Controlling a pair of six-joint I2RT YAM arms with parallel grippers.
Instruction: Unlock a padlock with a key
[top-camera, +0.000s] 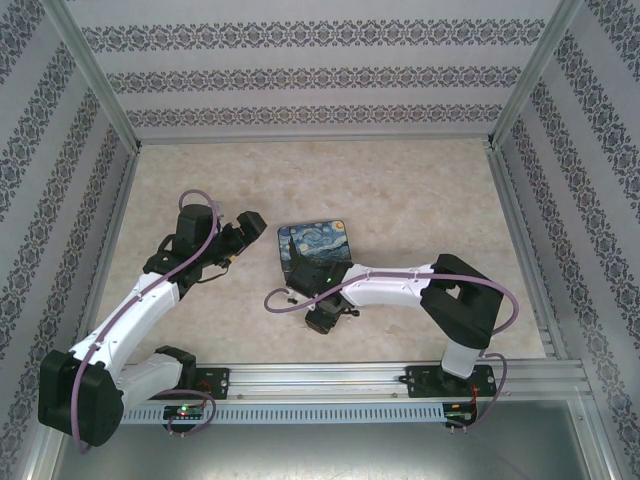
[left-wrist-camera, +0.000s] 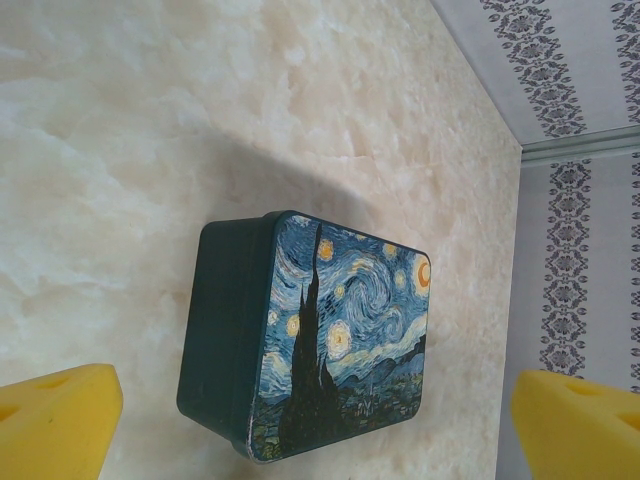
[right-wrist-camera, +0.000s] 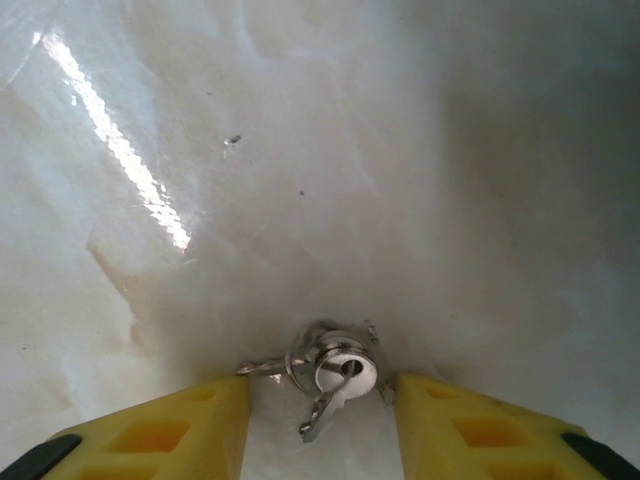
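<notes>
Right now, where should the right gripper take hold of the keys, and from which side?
Probably best at the round silver key head beside the ring, coming straight down from above. The keys lie flat on the table, between the open fingers of the right gripper.

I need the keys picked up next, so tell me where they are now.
The keys lie on the table between the right gripper's open fingers in the right wrist view; from above, that gripper sits just nearside of the painted tin.
</notes>
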